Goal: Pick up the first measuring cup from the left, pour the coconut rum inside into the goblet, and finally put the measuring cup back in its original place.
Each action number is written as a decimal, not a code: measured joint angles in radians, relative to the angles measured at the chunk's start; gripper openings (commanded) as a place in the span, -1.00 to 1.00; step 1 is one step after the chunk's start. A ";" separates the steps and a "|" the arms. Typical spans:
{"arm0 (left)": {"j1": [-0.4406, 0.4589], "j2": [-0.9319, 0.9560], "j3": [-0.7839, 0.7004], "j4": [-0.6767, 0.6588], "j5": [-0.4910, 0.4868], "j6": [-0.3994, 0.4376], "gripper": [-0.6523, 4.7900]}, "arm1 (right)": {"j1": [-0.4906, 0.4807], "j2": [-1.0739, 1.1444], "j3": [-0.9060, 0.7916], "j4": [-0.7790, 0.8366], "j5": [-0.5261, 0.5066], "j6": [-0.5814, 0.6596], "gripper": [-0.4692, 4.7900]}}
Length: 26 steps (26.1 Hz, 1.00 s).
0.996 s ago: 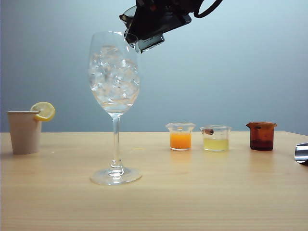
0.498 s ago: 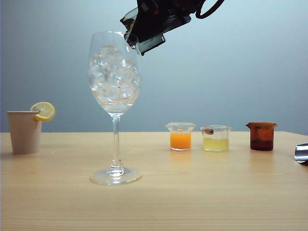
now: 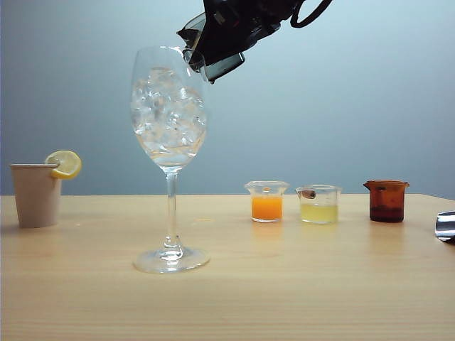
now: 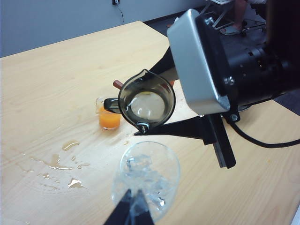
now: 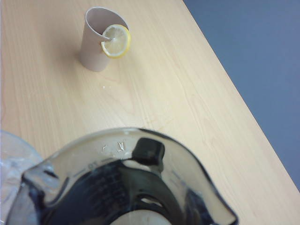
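Right gripper (image 3: 213, 50) clamps the first measuring cup (image 3: 202, 53) high over the goblet (image 3: 169, 114), spout at the glass rim; compared with a second ago the cup has tipped slightly further. Goblet, orange cup (image 3: 266, 201), yellow cup (image 3: 318, 204) and amber cup (image 3: 387, 200) have not shifted. Left gripper (image 4: 132, 211) hovers above the goblet; its jaws are together

Right gripper (image 3: 213, 53) aloft, tilted, jaws clamped (left gripper (image 4: 133, 206) high).
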 measured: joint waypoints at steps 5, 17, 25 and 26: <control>0.001 0.000 0.000 0.000 0.000 0.000 -0.78 | 0.006 0.000 0.000 0.000 0.000 -0.028 -0.40; 0.001 0.000 0.000 0.000 0.000 0.000 -0.78 | 0.006 0.000 0.000 0.000 0.000 -0.106 -0.43; 0.001 0.000 0.000 0.000 0.000 0.000 -0.78 | 0.006 0.000 0.000 0.000 0.000 -0.176 -0.43; 0.001 0.000 0.000 0.000 0.000 0.000 -0.78 | 0.006 0.000 0.000 0.000 0.000 -0.179 -0.43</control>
